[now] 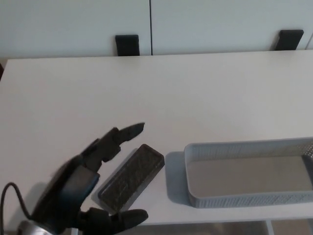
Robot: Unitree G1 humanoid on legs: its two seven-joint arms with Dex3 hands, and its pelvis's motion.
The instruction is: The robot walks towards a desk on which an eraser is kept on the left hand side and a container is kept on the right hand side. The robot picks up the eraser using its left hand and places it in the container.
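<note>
One hand [80,188] in view, the left, lower left of the frame, blurred. Fingers [122,134] spread wide and stretched toward frame centre, thumb [120,219] low near the bottom edge; it holds nothing. The eraser [131,177], dark and oblong, lies flat on the desk [161,93] at lower centre, angled from lower left to upper right, sitting in the gap between fingers and thumb (contact can't be judged through the blur). Just right of the eraser, a grey mesh container [244,200] at lower right, cut by the right edge, with the eraser outside it and a narrow strip of desk between them. A thin dark cable [12,193] loops at the far lower left. Two black blocks [127,45] sit along the desk's far edge, top of frame.
</note>
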